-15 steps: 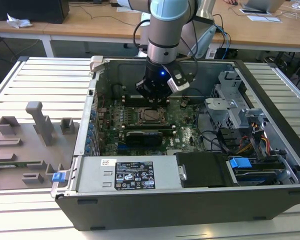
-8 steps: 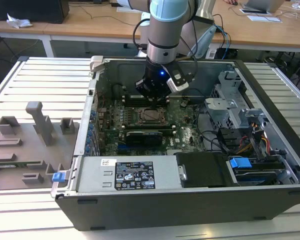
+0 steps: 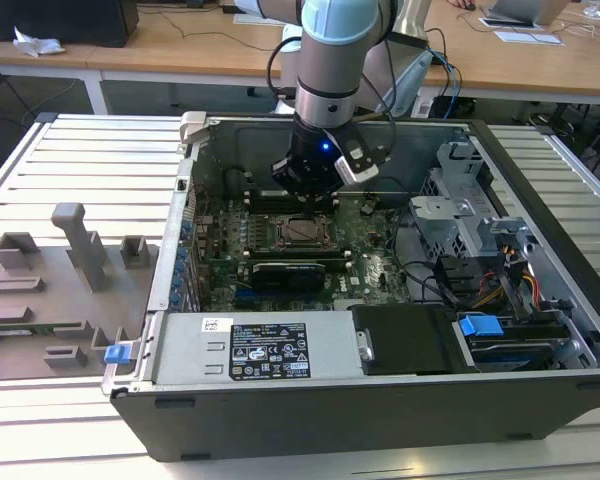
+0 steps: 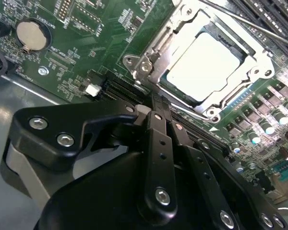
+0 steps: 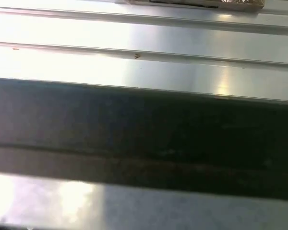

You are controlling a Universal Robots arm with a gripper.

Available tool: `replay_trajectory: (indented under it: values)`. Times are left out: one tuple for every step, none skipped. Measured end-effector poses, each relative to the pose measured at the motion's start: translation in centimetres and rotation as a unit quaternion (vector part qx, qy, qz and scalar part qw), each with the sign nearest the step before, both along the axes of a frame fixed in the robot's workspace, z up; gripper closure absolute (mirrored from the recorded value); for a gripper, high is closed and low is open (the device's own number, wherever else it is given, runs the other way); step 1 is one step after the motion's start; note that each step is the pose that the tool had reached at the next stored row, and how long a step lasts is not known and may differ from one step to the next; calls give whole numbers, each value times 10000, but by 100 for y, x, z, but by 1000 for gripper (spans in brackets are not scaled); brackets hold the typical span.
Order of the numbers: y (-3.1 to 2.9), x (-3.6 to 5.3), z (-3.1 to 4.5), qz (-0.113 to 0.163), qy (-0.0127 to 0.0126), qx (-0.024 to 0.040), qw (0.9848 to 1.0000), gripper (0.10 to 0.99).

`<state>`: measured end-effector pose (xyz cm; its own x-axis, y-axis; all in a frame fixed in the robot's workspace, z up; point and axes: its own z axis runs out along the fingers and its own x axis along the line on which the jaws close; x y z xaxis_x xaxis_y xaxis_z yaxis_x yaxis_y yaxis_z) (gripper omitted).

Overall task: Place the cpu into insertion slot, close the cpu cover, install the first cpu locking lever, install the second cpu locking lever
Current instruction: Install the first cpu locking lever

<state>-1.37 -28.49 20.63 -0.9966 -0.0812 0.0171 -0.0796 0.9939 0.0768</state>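
In the exterior view the end effector (image 3: 310, 190) hangs just above the insertion slot (image 3: 302, 230) inside the open computer case (image 3: 540, 300). In the second wrist view the cpu (image 4: 206, 64) lies seated in the slot with the cpu cover (image 4: 153, 52) framing it, while the end effector's fingers (image 4: 158, 124) look pressed together, holding nothing. The thin stiff chip seems light and fragile, best held by its edges.

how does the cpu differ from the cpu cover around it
The cpu is a solid pale square with a plain, smooth top; the cpu cover is an open silver frame with a square window, notches and screws. The cpu lies inside, showing through the window, while the cpu cover lies closed around its edges and reaches further out over the green motherboard. Both look metallic and lie flat. The gripper is beside the frame's edge.
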Motion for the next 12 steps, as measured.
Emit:
replay_trajectory:
  values:
    - [0,33,-13,-1,32,-1,10000,980]
    - [0,46,-28,0,50,-1,10000,980]
    - [0,51,-44,0,66,-1,10000,980]
    - [-2,51,-48,-1,69,-1,10000,980]
    - [-4,51,-49,-1,70,-1,10000,980]
    - [-7,51,-50,0,70,0,10000,980]
    - [-7,51,-47,-1,70,-2,10000,980]
    - [-8,51,-33,-1,68,-2,10000,980]
    - [-8,51,-10,0,66,-1,10000,980]
    - [-8,52,3,1,64,-1,10000,980]
    - [-8,52,4,0,63,1,10000,980]
    - [-13,51,4,0,63,1,10000,980]
